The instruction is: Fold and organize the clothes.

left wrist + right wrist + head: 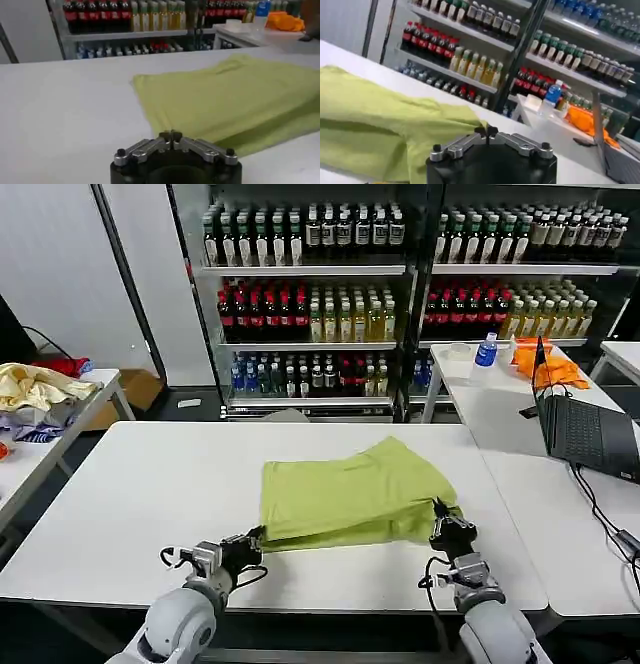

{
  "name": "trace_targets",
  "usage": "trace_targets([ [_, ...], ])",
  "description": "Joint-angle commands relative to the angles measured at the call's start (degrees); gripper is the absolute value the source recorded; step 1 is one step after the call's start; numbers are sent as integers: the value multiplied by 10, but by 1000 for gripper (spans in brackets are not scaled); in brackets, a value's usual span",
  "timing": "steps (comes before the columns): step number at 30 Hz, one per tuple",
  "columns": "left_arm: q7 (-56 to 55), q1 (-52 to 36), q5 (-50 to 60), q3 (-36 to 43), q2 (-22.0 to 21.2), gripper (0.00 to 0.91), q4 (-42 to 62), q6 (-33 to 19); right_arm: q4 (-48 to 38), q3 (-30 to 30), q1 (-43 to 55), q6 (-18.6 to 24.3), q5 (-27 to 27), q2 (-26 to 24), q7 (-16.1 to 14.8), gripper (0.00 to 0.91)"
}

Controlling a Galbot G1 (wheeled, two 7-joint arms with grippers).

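Before you stands a white table [130, 504]. On it lies one folded lime T-shirt [350, 499], near the front edge, right of centre. Your two grippers hold its front layer up off the table.
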Motion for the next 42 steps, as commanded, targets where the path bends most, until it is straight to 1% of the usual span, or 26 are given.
trace_targets([
  [1, -2, -36, 6, 13, -8, 20, 39, -6, -39, -15, 22, 2, -15, 6, 0, 0],
  [10, -7, -52, 4, 17, -10, 20, 48, -18, -42, -17, 13, 4, -29, 20, -1, 0],
  [11, -8, -54, 3, 18, -10, 20, 49, -19, -42, -17, 12, 5, -33, 21, 0, 40],
  [12, -8, -56, 3, 20, -10, 60, 52, -20, -43, -17, 12, 5, -34, 21, 2, 222],
  [13, -8, -57, 3, 20, -11, 383, 53, -20, -44, -17, 12, 5, -35, 22, 2, 907],
  [14, -8, -58, 3, 22, -12, 856, 55, -20, -45, -16, 12, 3, -37, 23, 4, 907],
  [15, -8, -59, 3, 23, -13, 907, 56, -19, -45, -16, 11, 1, -37, 24, 5, 907],
  [23, -8, -41, 3, 14, -13, 907, 35, -21, -14, 7, -13, 11, -20, 29, 5, 907],
  [25, -9, -26, 0, 5, -10, 907, 19, -20, 5, 25, -33, 10, -21, 34, 11, 907],
  [30, -16, 13, -9, -18, -6, 907, -18, -21, 63, 65, -85, 9, -6, 39, 11, 907],
  [34, -18, 43, -11, -24, -10, 907, -32, -21, 87, 101, -127, -2, 40, 49, 17, 907],
  [35, -19, 47, -14, -23, -13, 907, -30, -21, 87, 102, -129, -3, 44, 50, 18, 907],
  [36, -20, 48, -16, -23, -15, 907, -27, -20, 83, 114, -132, -15, 74, 54, 28, 907],
  [38, -23, 46, -22, -21, -20, 907, -18, -18, 76, 123, -130, -37, 107, 56, 37, 907],
  [40, -24, 38, -29, -19, -24, 907, -6, -16, 63, 125, -124, -62, 131, 55, 45, 907],
  [42, -27, 30, -41, -17, -27, 907, 5, -13, 46, 125, -114, -74, 145, 56, 54, 907],
])
